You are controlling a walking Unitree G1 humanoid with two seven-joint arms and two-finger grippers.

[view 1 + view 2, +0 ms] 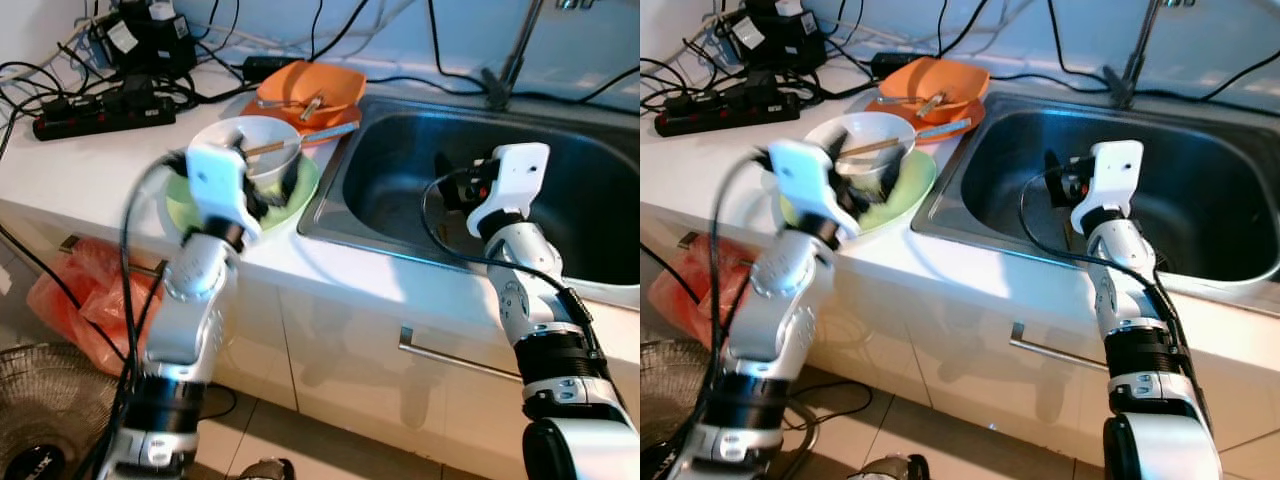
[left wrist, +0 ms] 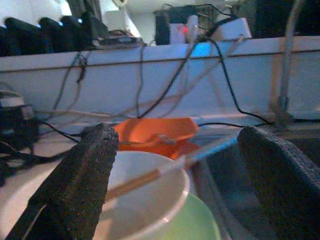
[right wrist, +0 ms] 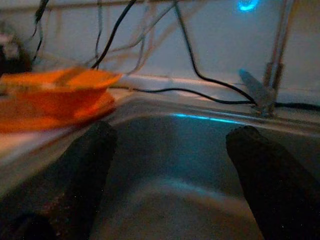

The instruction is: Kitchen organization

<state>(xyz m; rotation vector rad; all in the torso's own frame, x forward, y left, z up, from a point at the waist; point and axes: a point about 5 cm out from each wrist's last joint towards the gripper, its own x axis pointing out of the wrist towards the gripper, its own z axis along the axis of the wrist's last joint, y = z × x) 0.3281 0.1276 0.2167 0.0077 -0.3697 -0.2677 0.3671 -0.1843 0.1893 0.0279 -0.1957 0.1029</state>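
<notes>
a round white bowl [image 1: 245, 140] with chopsticks [image 1: 268, 147] across it sits on a pale green plate [image 1: 297, 197] at the worktop's [image 1: 90, 165] front edge beside the steel sink [image 1: 400, 170]. the left gripper [image 2: 175, 185] hovers at the bowl, fingers apart; the right gripper [image 3: 170, 170] hangs spread over the sink basin. orange dishes [image 1: 310, 88] sit behind.

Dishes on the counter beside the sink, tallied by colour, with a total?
White round bowl: 1
Light green round plate: 1
Orange squarish bowl: 1
Orange plate under that bowl: 1
Total: 4 dishes
</notes>
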